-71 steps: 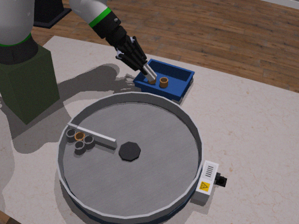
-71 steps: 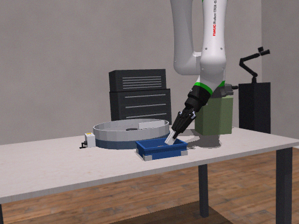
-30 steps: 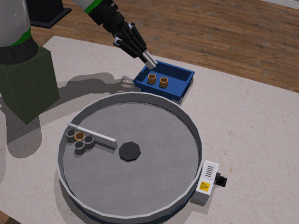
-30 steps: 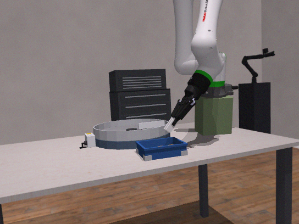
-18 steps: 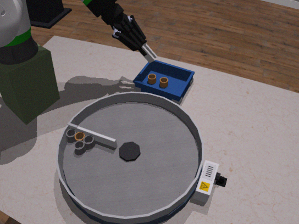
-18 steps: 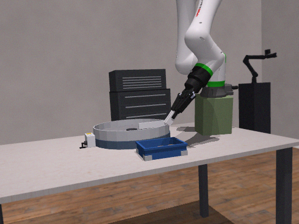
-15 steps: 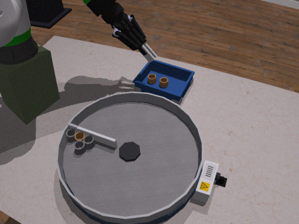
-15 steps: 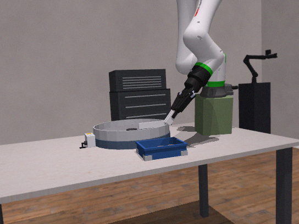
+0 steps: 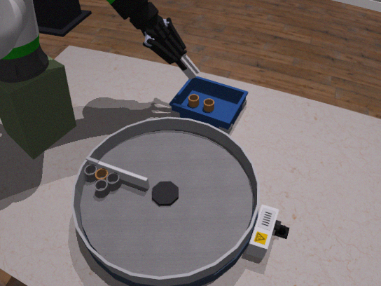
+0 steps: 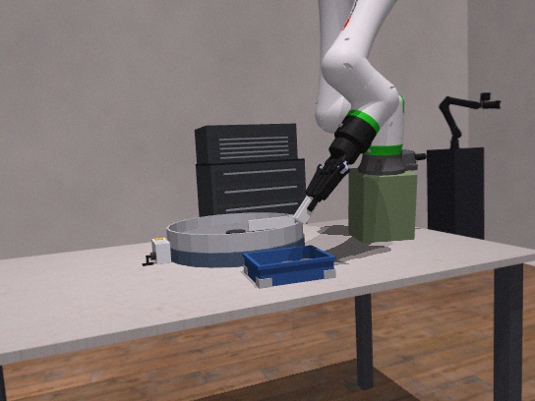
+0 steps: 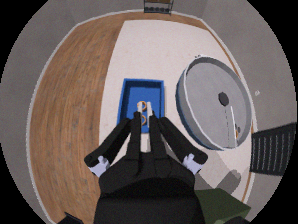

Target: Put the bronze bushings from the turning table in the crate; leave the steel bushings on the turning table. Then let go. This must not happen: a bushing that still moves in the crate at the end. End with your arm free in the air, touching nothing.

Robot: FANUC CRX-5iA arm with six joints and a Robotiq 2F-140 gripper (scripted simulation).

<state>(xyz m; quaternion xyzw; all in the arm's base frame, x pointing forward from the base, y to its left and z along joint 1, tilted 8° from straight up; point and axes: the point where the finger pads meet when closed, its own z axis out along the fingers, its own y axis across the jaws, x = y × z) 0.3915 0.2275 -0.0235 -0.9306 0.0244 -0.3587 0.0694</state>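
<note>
Your gripper (image 9: 195,74) (image 10: 301,219) (image 11: 144,107) hangs nearly shut and empty, two bronze bushings (image 9: 193,104) (image 9: 209,108) (image 10: 305,258) (image 11: 143,102) (image 11: 145,119) crated (image 9: 204,120) (image 10: 295,275) (image 11: 143,81), so fetch the third bronze bushing (image 9: 101,178) (image 11: 237,130) from the turning table (image 9: 210,228) (image 10: 236,243) (image 11: 207,90).

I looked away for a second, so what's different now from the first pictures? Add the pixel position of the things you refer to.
The gripper (image 9: 195,73) (image 10: 302,217) (image 11: 144,107) was down at the crate (image 9: 227,120) (image 10: 300,272) (image 11: 121,100). It rose up and back, away from the two bronze bushings in there. On the turning table (image 9: 175,238) (image 10: 216,243) (image 11: 205,80), one bronze and three steel bushings (image 9: 101,187) stayed put.
</note>
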